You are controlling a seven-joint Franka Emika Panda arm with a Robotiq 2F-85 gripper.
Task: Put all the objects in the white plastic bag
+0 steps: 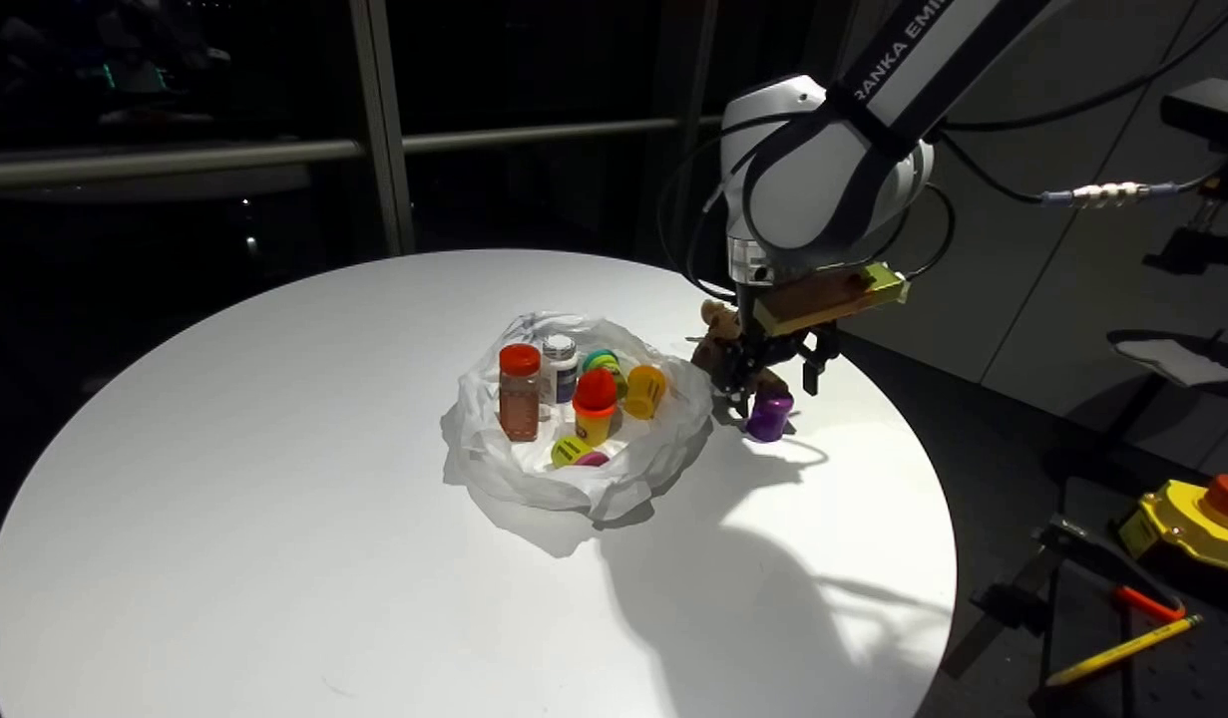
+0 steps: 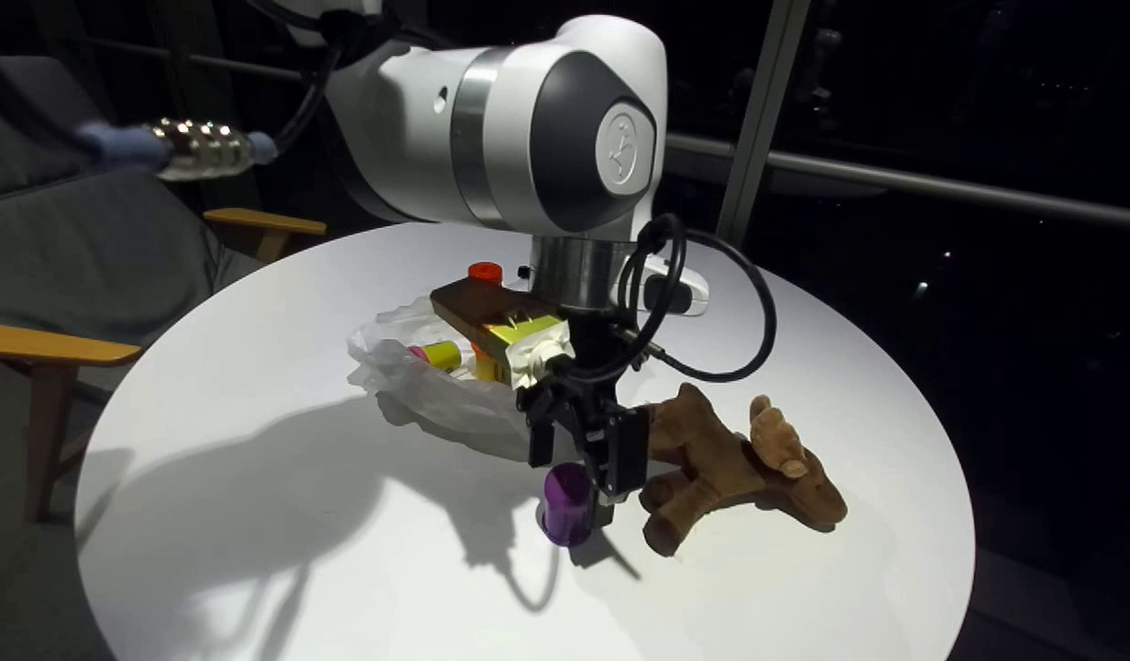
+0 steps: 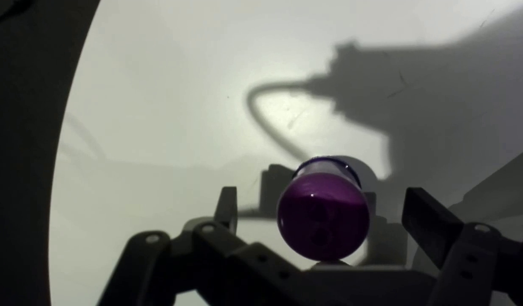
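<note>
Purple is the container [image 2: 565,505] just under the pincer [image 3: 320,204], whose jaws stand wide apart; beside it rests the plush animal [image 2: 711,454]. Farther on the shadowed table [image 1: 304,519] sits the white bag [image 1: 579,491] with objects [image 1: 595,394]; behind, dark windows [image 1: 534,70].

Bag [image 1: 614,489] is thin, wrinkled plastic; purple tub [image 3: 323,216], glossy plastic; plush [image 2: 725,464], matt cloth; table [image 1: 274,499], smooth; armrest [image 2: 55,342], wood.

In an exterior view, bright white table [image 1: 274,558] against darkness, broad shadow [image 1: 713,598] near right; wrist view greyer, softer.
</note>
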